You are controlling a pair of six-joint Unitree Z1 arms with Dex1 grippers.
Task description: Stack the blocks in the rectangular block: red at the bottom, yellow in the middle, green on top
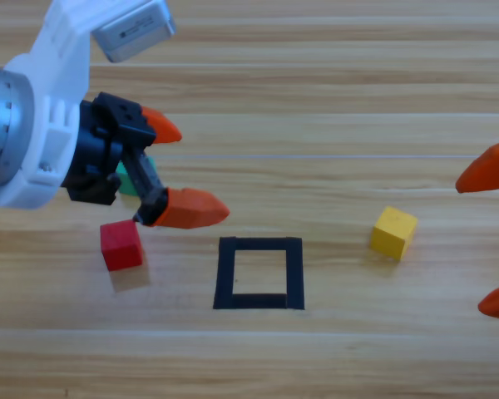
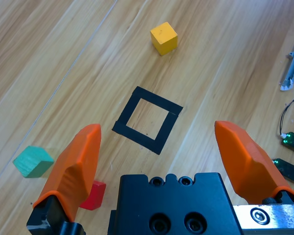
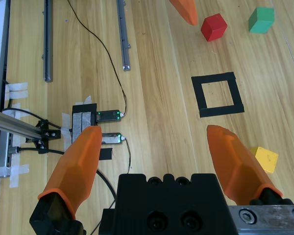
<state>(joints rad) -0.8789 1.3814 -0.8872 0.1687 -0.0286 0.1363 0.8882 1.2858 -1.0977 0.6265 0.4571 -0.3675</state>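
- Three cubes are seen outside the outline (image 1: 259, 273); nothing is stacked yet.
- The left gripper (image 1: 176, 170) is held spread, empty, left of the outline, above the green (image 1: 131, 179).
- The red (image 1: 121, 245) lies left of the outline.
- The yellow (image 1: 393, 232) lies right of it.
- The right gripper (image 1: 491, 237) waits spread, far right.

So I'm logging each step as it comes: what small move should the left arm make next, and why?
Probably lower the left gripper onto the red cube. Its jaws are open and hold nothing, it hovers just above and beside that cube, and red goes first into the tape rectangle, which holds nothing yet. The green cube and yellow cube lie apart; the right gripper waits at the edge.
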